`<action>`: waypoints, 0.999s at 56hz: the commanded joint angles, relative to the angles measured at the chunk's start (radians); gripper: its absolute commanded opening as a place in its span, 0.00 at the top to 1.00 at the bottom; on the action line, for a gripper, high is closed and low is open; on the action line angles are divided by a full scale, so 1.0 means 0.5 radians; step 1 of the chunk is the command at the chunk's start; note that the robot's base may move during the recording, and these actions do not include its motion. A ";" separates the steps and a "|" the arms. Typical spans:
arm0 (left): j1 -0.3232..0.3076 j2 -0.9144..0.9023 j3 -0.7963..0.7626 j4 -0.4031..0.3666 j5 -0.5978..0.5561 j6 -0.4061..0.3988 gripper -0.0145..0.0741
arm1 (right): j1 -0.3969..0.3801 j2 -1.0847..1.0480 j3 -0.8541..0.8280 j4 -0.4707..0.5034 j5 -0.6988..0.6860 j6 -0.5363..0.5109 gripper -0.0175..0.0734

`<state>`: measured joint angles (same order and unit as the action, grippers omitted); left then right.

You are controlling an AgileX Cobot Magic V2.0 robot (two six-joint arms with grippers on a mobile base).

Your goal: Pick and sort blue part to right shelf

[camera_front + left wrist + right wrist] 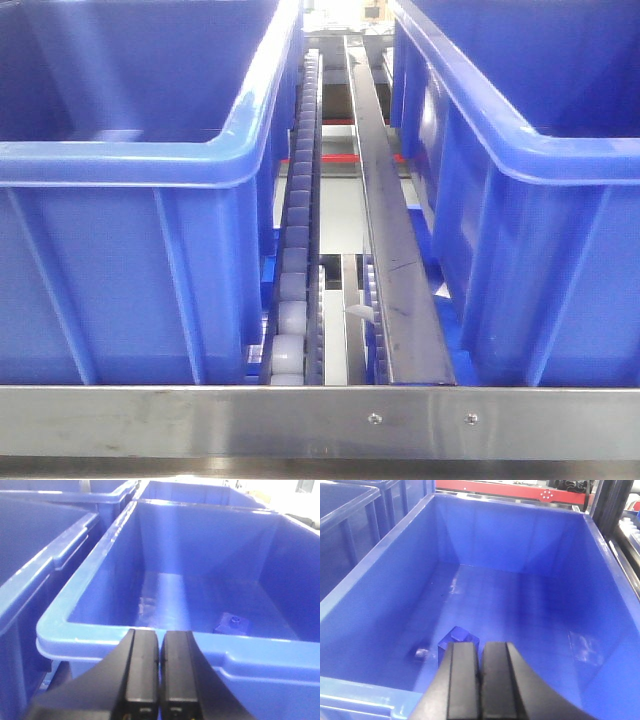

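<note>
A small blue block-shaped part (pixel 459 639) lies on the floor of a blue bin (pixel 365 580) in the right wrist view, partly hidden behind my right gripper (pixel 480 652). The right gripper is shut and empty, above the bin's near rim. My left gripper (pixel 160 637) is shut and empty, just in front of the near rim of another blue bin (pixel 90 630). A small greyish-blue part with a bolt (pixel 231 623) lies on that bin's floor. Neither gripper shows in the front view.
In the front view two large blue bins (pixel 120 160) (pixel 560 160) flank a roller track (pixel 298 250) and a steel rail (pixel 390 250). A steel bar (pixel 320 420) runs across the front. A small grey bit (pixel 422 653) lies near the blue part.
</note>
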<state>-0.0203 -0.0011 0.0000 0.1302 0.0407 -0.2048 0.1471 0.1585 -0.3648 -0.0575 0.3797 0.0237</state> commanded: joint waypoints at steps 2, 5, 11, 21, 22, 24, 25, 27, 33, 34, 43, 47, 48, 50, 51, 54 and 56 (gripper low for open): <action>-0.003 -0.057 0.072 -0.019 -0.193 0.010 0.70 | -0.010 0.023 -0.050 -0.026 -0.170 -0.008 0.76; -0.003 -0.057 0.072 -0.019 -0.193 0.010 0.70 | -0.010 0.023 -0.050 -0.026 -0.170 -0.008 0.76; -0.003 -0.057 0.072 -0.019 -0.193 0.010 0.70 | -0.010 0.023 -0.050 -0.026 -0.170 -0.008 0.76; -0.003 -0.057 0.072 -0.019 -0.193 0.010 0.70 | -0.010 0.023 -0.050 -0.026 -0.170 -0.008 0.76; -0.003 -0.057 0.072 -0.019 -0.193 0.010 0.70 | -0.010 0.023 -0.050 -0.026 -0.170 -0.008 0.76; -0.003 -0.057 0.072 -0.019 -0.193 0.010 0.70 | -0.010 0.023 -0.050 -0.026 -0.170 -0.008 0.76; -0.003 -0.057 0.072 -0.019 -0.193 0.010 0.70 | -0.010 0.023 -0.050 -0.026 -0.170 -0.008 0.76; -0.003 -0.057 0.072 -0.019 -0.193 0.010 0.70 | -0.010 0.023 -0.050 -0.026 -0.170 -0.008 0.76; -0.003 -0.057 0.072 -0.019 -0.193 0.010 0.70 | -0.010 0.021 -0.048 -0.026 -0.170 -0.008 0.76; -0.003 -0.057 0.072 -0.019 -0.193 0.010 0.70 | -0.010 0.021 -0.048 -0.026 -0.170 -0.008 0.76; -0.003 -0.057 0.072 -0.019 -0.193 0.010 0.70 | -0.059 0.021 0.020 -0.020 -0.271 -0.001 0.76; -0.003 -0.057 0.072 -0.019 -0.193 0.010 0.70 | -0.145 0.008 0.158 -0.020 -0.464 0.008 0.76; -0.003 -0.057 0.072 -0.019 -0.193 0.010 0.70 | -0.157 0.002 0.184 -0.018 -0.500 0.013 0.76; -0.003 -0.057 0.072 -0.019 -0.193 0.010 0.70 | -0.180 -0.016 0.256 -0.009 -0.595 0.013 0.76; -0.003 -0.057 0.072 -0.019 -0.193 0.010 0.70 | -0.189 -0.030 0.299 -0.009 -0.650 0.013 0.76; -0.003 -0.057 0.072 -0.019 -0.193 0.010 0.70 | -0.198 -0.080 0.410 -0.005 -0.783 0.013 0.76; -0.003 -0.057 0.072 -0.019 -0.193 0.010 0.70 | -0.198 -0.119 0.475 -0.003 -0.842 0.013 0.76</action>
<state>-0.0203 -0.0011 0.0000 0.1302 0.0338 -0.2017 0.0577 0.1212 -0.1633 -0.0575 0.1444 0.0273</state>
